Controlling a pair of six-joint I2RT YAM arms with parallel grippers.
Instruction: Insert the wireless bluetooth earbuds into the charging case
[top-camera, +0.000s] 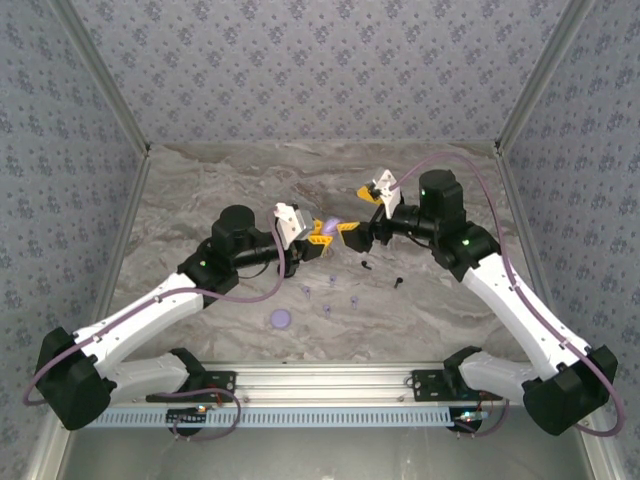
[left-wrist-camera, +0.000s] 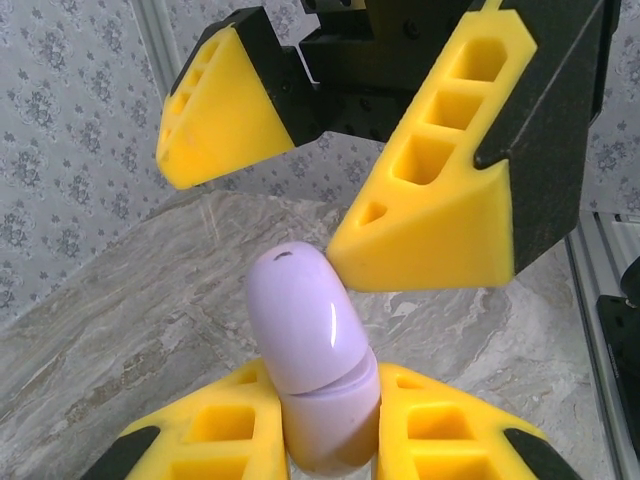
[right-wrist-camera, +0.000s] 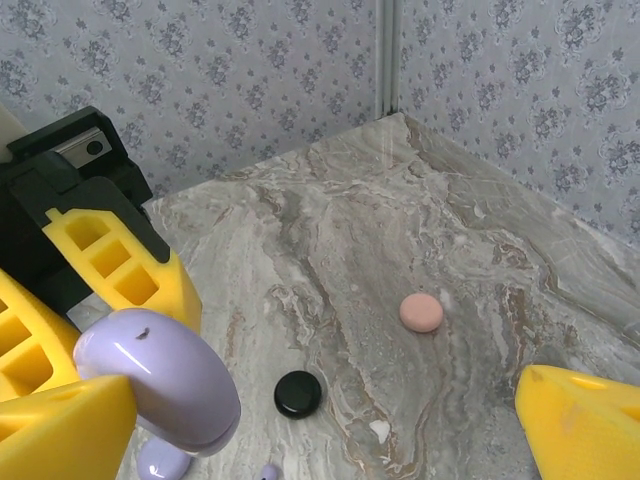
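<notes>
Two end effectors meet above the middle of the desk (top-camera: 250, 180). The left end effector (top-camera: 322, 231) is clamped narrowly on the lower half of the lavender charging case (left-wrist-camera: 312, 350), which is held raised off the surface with its rounded end pointing at the right arm. The right end effector (top-camera: 358, 212) stands wide apart, with one finger on each side of the case's free end. The case lies close to one of these fingers, but contact cannot be confirmed.

Surrounding items:
- Tiny lavender buds (top-camera: 328, 309) lie scattered on the desk just in front of the end effectors.
- Tiny black buds (top-camera: 368, 266) lie to their right, below the right end effector.
- A lavender disc (top-camera: 281, 319) rests near the lavender buds, toward the arm bases.
- In the right wrist view, a pink disc (right-wrist-camera: 421, 312) and a black disc (right-wrist-camera: 298, 393) lie on the desk, apart from each other.

The case shows a seam between lid and base. Its contents cannot be determined.

Patterned walls (top-camera: 320, 70) enclose the desk on three sides, and a rail (top-camera: 320, 385) runs along the near edge. The far half of the desk offers open room.
</notes>
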